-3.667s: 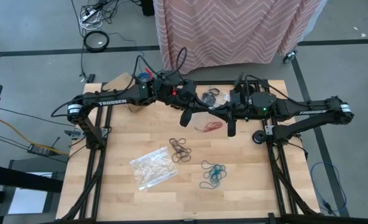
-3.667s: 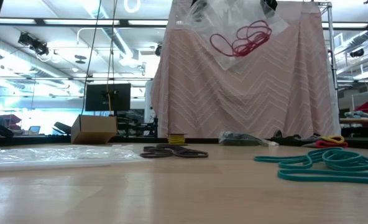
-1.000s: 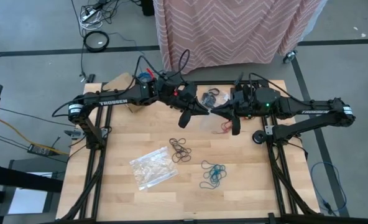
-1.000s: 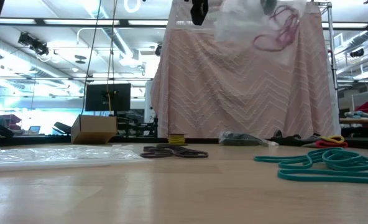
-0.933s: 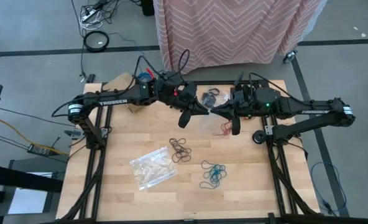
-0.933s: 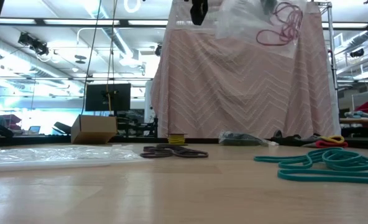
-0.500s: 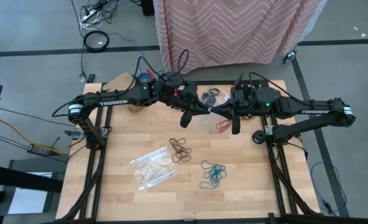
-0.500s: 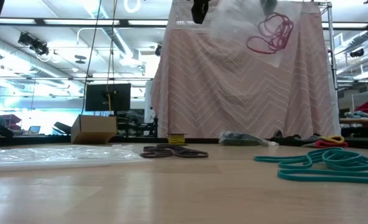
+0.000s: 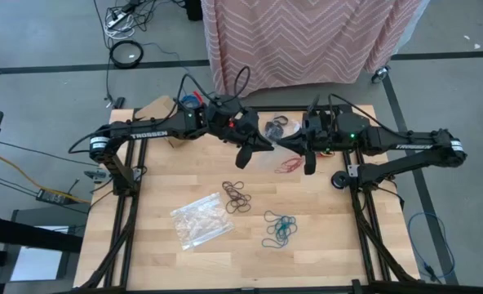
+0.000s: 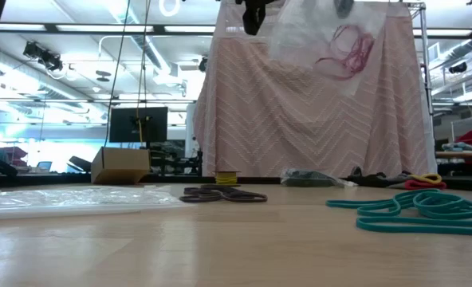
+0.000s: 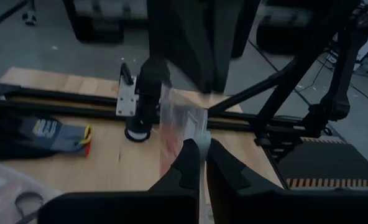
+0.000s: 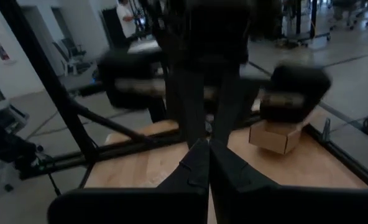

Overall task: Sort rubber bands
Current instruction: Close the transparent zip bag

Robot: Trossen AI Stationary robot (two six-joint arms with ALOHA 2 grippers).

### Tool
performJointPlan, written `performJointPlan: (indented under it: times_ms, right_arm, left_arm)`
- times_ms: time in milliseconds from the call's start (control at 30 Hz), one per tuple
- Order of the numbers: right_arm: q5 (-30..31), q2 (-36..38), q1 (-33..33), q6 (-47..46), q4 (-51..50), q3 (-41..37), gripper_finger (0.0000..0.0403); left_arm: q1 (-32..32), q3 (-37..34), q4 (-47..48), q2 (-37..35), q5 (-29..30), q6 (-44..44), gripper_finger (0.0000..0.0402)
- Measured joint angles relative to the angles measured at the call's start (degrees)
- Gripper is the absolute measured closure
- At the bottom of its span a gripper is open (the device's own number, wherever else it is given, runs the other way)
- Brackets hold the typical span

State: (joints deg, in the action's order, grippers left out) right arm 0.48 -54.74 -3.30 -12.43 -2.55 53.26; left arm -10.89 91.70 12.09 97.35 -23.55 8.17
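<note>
wooden table (image 9: 168,261) carries a flat clear bag (image 9: 201,219) left of the brown bands (image 9: 237,198), teal bands (image 9: 279,229) to their right. above and behind the brown bands, left gripper (image 9: 262,145) and right gripper (image 9: 284,145) meet, each clamped on a lifted bag (image 10: 316,36) holding red bands (image 10: 346,46). black bands (image 9: 280,126) lie near the far edge.

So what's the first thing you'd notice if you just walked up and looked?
Probably the clear plastic bag with red rubber bands inside, hanging in the air above the far middle of the table, pinched between the left gripper and the right gripper. Next, the little piles on the wooden table: teal rubber bands near the front, brown rubber bands in the middle, and another clear bag lying flat beside them.
</note>
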Motion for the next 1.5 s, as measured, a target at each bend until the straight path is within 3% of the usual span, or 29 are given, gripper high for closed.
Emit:
performJointPlan:
  times_ms: [433,733,867,1033,1233,1433,1500]
  right_arm:
    - [-3.74,0.0,-1.02,1.01,-1.68,0.04,0.0395]
    - [-6.17,-0.16,-1.02,-0.91,-1.57,0.04,0.0303]
    - [-4.81,-1.1,-1.02,-2.98,-1.89,0.05,0.0285]
    - [-4.77,-2.29,-1.02,-3.08,-1.41,-0.01,0.0299]
    - [-5.35,-2.11,-1.02,-1.58,-0.08,-0.01,0.039]
    - [-6.0,-2.05,-1.39,-3.01,-0.24,-0.01,0.0369]
    - [-5.48,-2.05,-1.38,-3.03,-0.94,-0.01,0.0379]
  left_arm:
    - [0.41,-0.02,0.01,0.3,0.13,-0.03,0.0387]
    - [0.41,-0.02,-0.54,0.3,-0.09,-0.01,0.0387]
    - [0.42,-0.02,-1.32,0.3,-0.41,0.01,0.0387]
    - [0.52,-0.02,-2.02,0.3,-0.74,1.06,0.0387]
    - [0.5,-0.01,-1.68,0.3,-1.65,1.14,0.0388]
    - [0.52,-0.02,-1.41,0.32,-1.42,1.15,0.0388]
    - [0.52,-0.02,-1.25,0.32,-1.35,1.15,0.0388]
